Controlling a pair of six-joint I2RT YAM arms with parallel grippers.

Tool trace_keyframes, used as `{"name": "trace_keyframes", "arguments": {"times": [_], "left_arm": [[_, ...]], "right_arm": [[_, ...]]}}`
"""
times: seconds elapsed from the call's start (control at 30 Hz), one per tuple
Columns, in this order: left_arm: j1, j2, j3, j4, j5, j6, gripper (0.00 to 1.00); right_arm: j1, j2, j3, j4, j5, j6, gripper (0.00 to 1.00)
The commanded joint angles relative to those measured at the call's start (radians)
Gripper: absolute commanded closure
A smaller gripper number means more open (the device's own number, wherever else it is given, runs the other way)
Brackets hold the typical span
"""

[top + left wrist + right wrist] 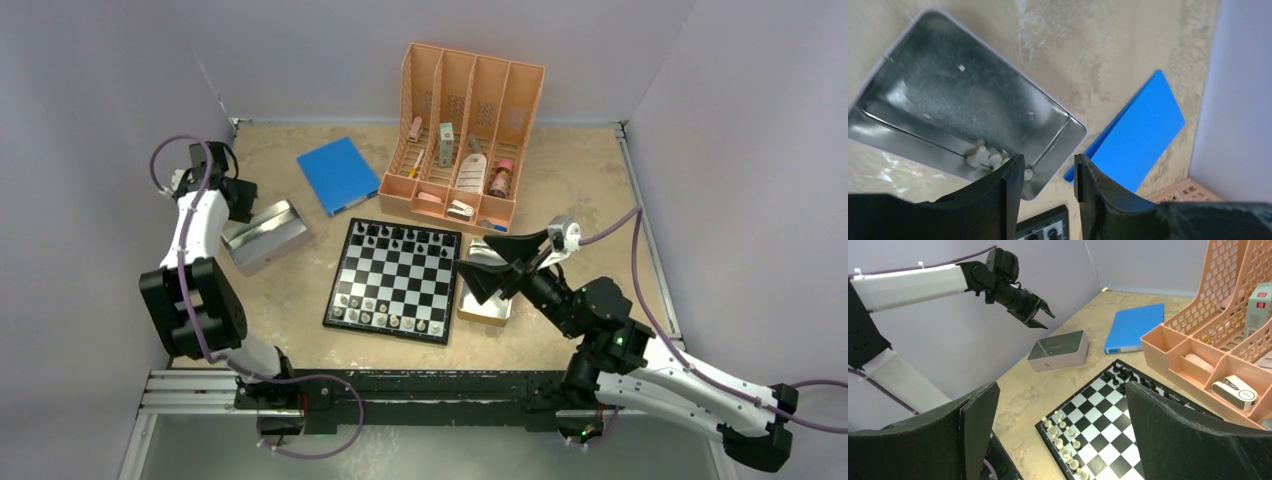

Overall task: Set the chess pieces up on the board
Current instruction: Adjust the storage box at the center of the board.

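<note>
The board (395, 282) lies mid-table, with black chess pieces (400, 238) along its far rows and pale pieces (385, 318) along its near rows. It also shows in the right wrist view (1118, 410) with the pale pieces (1063, 440). My left gripper (238, 195) hovers open and empty over a metal tray (265, 235). In the left wrist view the gripper (1048, 167) is above the tray's near corner, where a few pale pieces (985, 157) lie. My right gripper (478, 265) is wide open and empty just right of the board, and looks across it (1062, 387).
A blue book (338, 175) lies behind the board on the left. A peach organizer (465, 130) with bottles and small items stands behind it on the right. A second tray (485, 312) sits under my right gripper, partly hidden. Walls enclose the table.
</note>
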Motion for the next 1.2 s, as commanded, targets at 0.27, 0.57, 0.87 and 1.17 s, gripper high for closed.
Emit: {"name": "trace_keyframes", "arguments": {"times": [0.27, 0.57, 0.87, 1.17], "left_arm": [[-0.015, 0.219, 0.045, 0.022, -0.024, -0.323, 0.60], [-0.015, 0.253, 0.059, 0.062, -0.002, -0.298, 0.56], [-0.013, 0.289, 0.059, 0.059, -0.040, -0.341, 0.57], [-0.013, 0.344, 0.098, 0.049, -0.047, -0.341, 0.61]], "right_arm": [[0.004, 0.150, 0.071, 0.047, 0.019, 0.016, 0.01], [0.004, 0.188, 0.069, 0.060, 0.032, 0.009, 0.01], [0.004, 0.200, 0.071, 0.055, 0.041, 0.004, 0.01], [0.003, 0.209, 0.068, 0.060, 0.050, -0.003, 0.01]]}}
